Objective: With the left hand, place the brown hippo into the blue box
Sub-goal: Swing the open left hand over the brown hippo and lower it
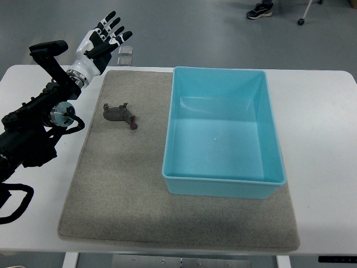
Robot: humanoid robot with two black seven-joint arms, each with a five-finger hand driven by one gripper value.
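The brown hippo [120, 115] lies on the grey mat [122, 195], left of the blue box [224, 185]. The box is open and holds nothing. My left hand [106, 38] is raised over the table's far left corner, up and left of the hippo and well apart from it. Its fingers are spread and hold nothing. My left arm comes in from the picture's left edge.
The white table [323, 139] carries the mat and box. Two small square tiles [126, 54] lie on the floor beyond the table's far edge. A person's shoe [260, 9] and a chair caster [301, 21] show at the top.
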